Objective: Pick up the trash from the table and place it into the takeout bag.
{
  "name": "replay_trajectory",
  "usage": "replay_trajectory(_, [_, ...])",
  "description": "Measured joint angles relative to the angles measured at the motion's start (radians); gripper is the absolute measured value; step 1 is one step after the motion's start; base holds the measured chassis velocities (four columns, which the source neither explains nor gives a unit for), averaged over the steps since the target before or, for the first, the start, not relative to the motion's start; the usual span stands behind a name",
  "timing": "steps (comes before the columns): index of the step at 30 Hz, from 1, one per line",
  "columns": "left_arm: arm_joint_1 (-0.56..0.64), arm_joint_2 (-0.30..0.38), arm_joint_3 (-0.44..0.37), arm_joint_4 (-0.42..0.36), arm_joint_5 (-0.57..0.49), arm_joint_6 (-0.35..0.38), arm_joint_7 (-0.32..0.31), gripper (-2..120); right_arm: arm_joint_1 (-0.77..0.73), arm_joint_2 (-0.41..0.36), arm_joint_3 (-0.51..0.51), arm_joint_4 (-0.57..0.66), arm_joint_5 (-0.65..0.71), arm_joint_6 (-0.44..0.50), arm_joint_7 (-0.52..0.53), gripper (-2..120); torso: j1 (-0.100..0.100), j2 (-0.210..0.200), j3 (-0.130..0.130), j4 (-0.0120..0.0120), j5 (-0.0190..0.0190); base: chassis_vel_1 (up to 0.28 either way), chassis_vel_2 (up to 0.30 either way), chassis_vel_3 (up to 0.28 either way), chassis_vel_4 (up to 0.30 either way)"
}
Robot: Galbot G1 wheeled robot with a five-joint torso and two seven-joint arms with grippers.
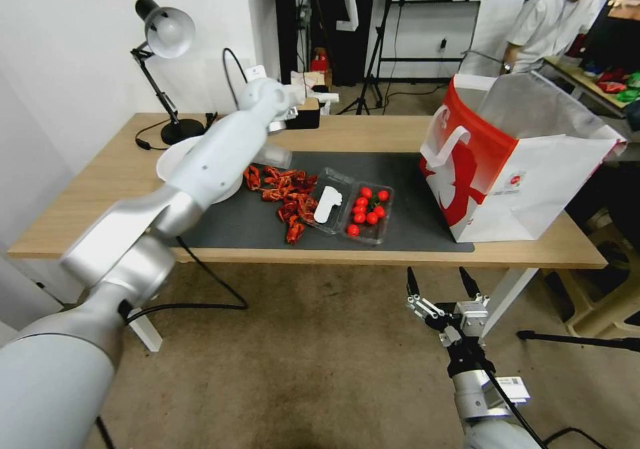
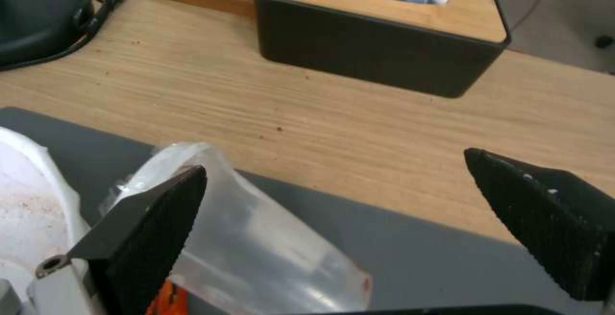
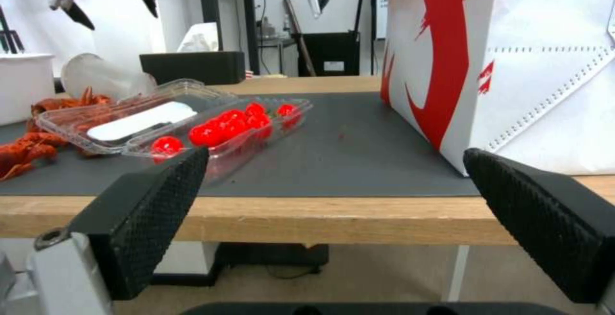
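Head view
Table (image 1: 120,169): light wood, with a dark mat (image 1: 413,216) along its front edge.
Bag (image 1: 513,162): stands open at the mat's right end, by the table's right edge; red side panel faces left, silvery lining shows inside.
Clear cup (image 1: 273,157): lies on its side near the mat's back edge, left of centre.
Shells (image 1: 285,196): red crayfish litter spread on the mat, just left of the tray.
Tray (image 1: 350,204): clear hinged box at the mat's middle; red tomatoes (image 1: 365,208) in its right half, a white piece in its left.
Bowl (image 1: 172,159): white, at the mat's left end, partly behind the left arm.
Lamp (image 1: 163,69): at the table's back left corner.
Left gripper (image 1: 319,96): reached out above the mat's back edge, short of the tissue box; jaws hard to read here.
Right gripper (image 1: 443,282): low, in front of the table's front edge, jaws spread with nothing between them.

Left wrist view
Left gripper (image 2: 333,219): jaws wide apart, holding nothing.
Clear cup (image 2: 256,248): on the mat's back edge, under one fingertip (image 2: 153,228); contact cannot be told.
Tissue box (image 2: 384,31): black with a wood top, near the table's back edge.

Right wrist view
Right gripper (image 3: 333,219): jaws wide apart, level with the table's front edge.
Tray (image 3: 179,123) and bag (image 3: 512,65): on the mat beyond, well apart.
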Motion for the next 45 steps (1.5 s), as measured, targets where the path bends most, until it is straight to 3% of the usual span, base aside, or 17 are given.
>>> replay_trajectory(8, [-0.035,-0.099,-0.053,0.175,0.076,-0.031,-0.052,100,-0.003,0.001,-0.001,-0.004,0.002,0.0,-0.001,100,0.0,0.0,0.0,0.0001,-0.0001,0.0,0.0,0.0,0.0])
replay_trajectory(14, [-0.041,-0.133,-0.076,0.237,0.115,-0.057,-0.082,100,0.001,0.004,-0.007,-0.009,0.002,0.004,-0.002,100,0.0,0.0,0.0,0.0004,-0.0003,0.0,0.0,0.0,0.0])
replay_trajectory(29, [-0.023,-0.147,-0.096,0.25,0.062,-0.083,-0.155,100,-0.007,0.008,-0.012,0.001,-0.005,0.005,-0.002,100,0.0,0.0,0.0,0.0002,-0.0003,0.0,0.0,0.0,0.0])
replay_trajectory(45, [0.018,-0.128,-0.097,0.27,0.074,-0.095,-0.093,100,-0.015,0.011,-0.012,0.018,-0.016,0.005,-0.001,100,0.0,0.0,0.0,0.0001,-0.0003,0.0,0.0,0.0,0.0])
